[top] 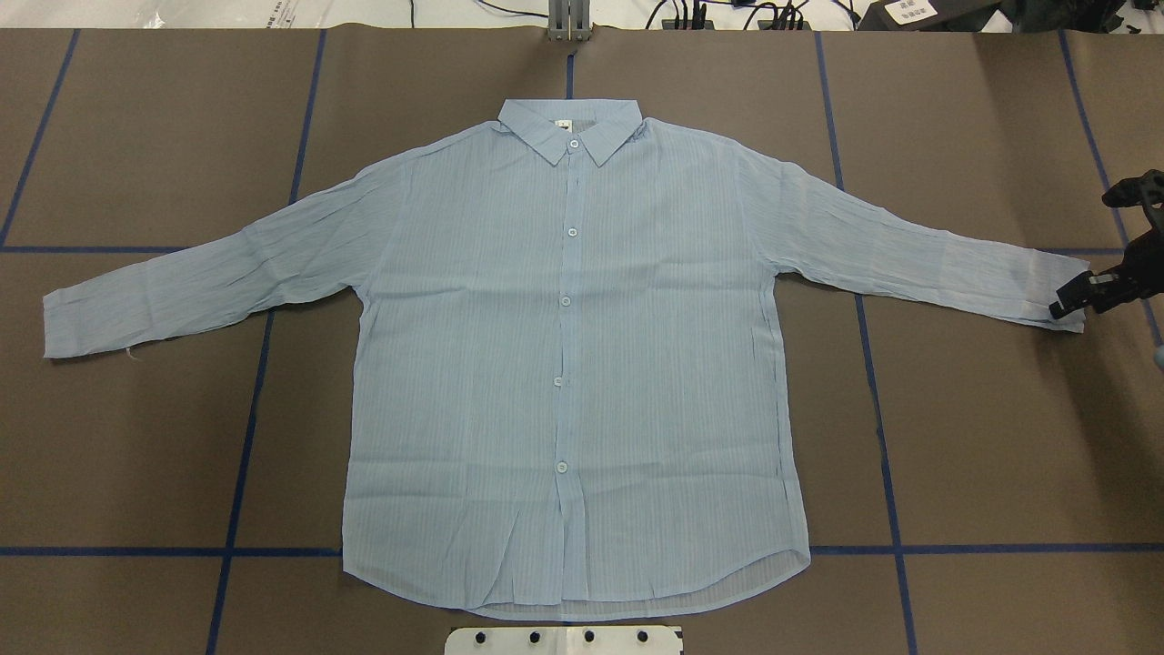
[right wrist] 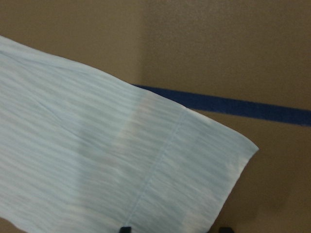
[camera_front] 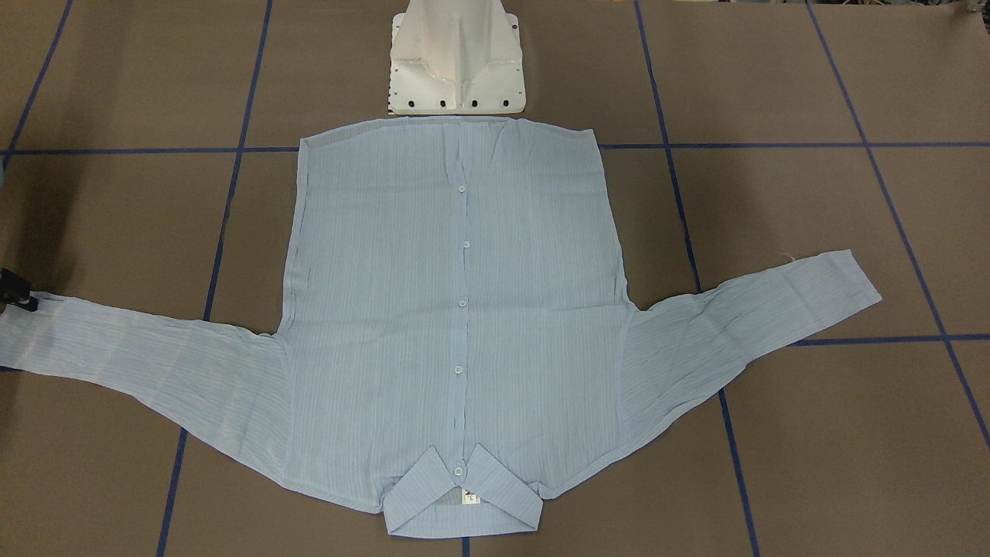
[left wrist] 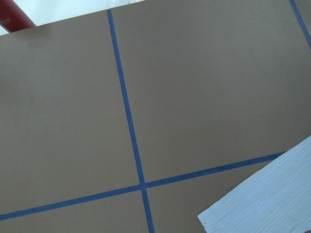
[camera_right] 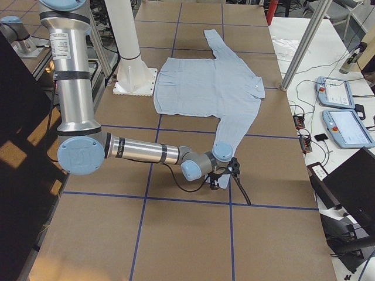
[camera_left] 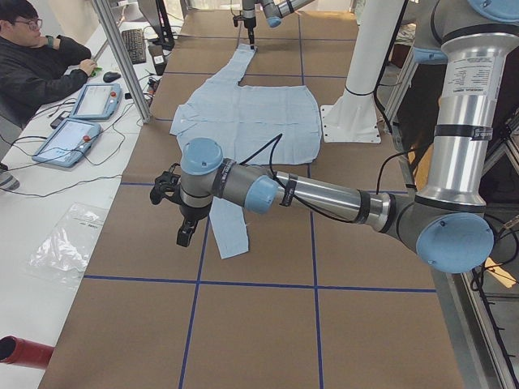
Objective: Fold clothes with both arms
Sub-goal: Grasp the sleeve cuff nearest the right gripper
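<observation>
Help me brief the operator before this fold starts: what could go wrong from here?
The right gripper sits at the very edge of the right cuff; a pinch on so little thin cloth may slip. The left gripper hangs beside the left cuff, not over it, so uneven lifts could skew the flat shirt.

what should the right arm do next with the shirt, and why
Probably finish closing the right gripper's fingers on the sleeve cuff: the shirt lies flat and unfolded, and that cuff sits between the open fingers, ungrasped.

overhead and front views face oppositely, sharing the shirt (top: 564, 364).
</observation>
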Tool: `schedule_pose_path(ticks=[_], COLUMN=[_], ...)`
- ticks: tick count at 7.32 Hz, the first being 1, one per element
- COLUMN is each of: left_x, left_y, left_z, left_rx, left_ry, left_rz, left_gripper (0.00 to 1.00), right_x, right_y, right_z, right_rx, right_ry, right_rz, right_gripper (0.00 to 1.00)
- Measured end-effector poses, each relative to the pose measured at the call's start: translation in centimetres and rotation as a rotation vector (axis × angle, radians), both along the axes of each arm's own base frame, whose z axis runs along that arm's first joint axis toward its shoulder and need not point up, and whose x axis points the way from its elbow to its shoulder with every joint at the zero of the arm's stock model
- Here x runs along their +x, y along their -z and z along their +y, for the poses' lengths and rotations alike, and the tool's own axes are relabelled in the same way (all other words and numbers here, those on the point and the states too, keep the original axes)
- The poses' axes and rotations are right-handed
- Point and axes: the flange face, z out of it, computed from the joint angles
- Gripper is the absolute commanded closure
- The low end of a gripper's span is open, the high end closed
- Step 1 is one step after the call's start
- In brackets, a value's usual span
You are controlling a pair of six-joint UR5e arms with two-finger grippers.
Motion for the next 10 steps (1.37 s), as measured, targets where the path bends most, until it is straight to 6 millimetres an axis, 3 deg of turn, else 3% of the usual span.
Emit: schedule_pose_path(ticks=[3, 6, 9, 10], left_x=[0.0, 0.0, 0.0, 0.0], left_y=[0.0, -0.1, -0.1, -0.1], left_z=[0.0, 0.0, 0.0, 0.0], left_rx=[0.001, 0.000, -0.001, -0.002], left_ry=[0.000, 0.000, 0.000, 0.000], left_rz=[0.000, 0.000, 0.001, 0.001], left_gripper=[0.00, 0.00, 0.00, 0.00], right_x=[-0.1, -0.2, 0.3, 0.7], right_y=[0.5, 1.0, 2.0, 3.3], right_z=[-0.3, -0.6, -0.9, -1.0], right_rx=[0.008, 0.016, 0.031, 0.052], right_ry=[0.000, -0.001, -0.012, -0.022], right_rz=[-0.003, -0.008, -0.020, -0.031], right_gripper=[0.64, 1.00, 1.00, 1.00])
